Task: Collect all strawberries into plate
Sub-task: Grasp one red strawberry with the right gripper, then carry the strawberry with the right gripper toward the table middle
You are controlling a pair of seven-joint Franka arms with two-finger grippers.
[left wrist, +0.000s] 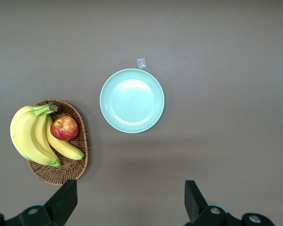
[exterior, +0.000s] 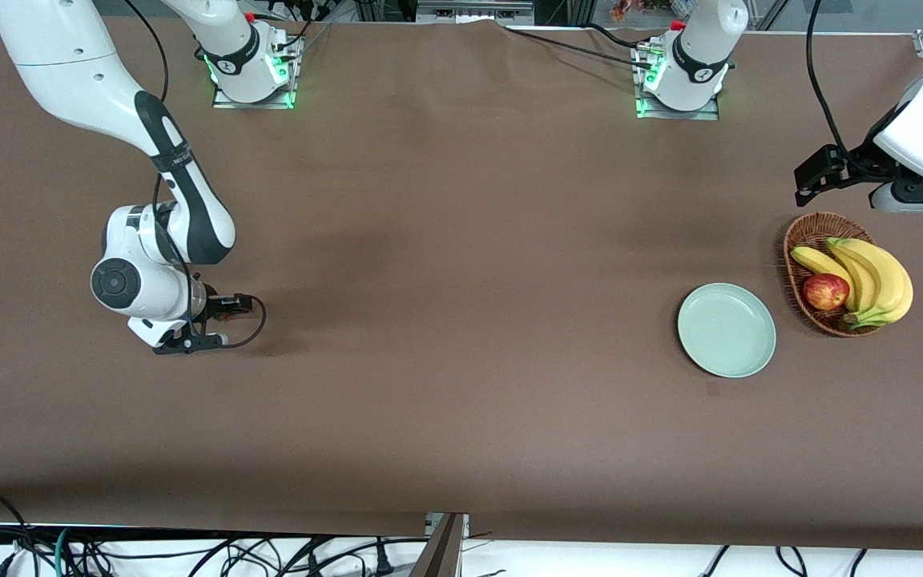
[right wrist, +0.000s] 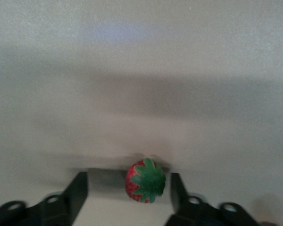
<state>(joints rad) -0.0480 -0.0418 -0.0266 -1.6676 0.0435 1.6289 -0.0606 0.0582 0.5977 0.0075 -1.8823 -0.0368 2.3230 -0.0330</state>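
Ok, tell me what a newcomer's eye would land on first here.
First, the bananas and apple in the basket at the left arm's end of the table, with the plate beside it holding nothing. Then the right gripper, low at the table at the right arm's end, its jaws around a strawberry. The left gripper waits, open, above the plate and basket.

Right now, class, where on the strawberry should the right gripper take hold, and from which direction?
Grip the strawberry across its red body, just below the green cap, coming straight down. It lies on the table between the right gripper fingers, which flank it on either side.
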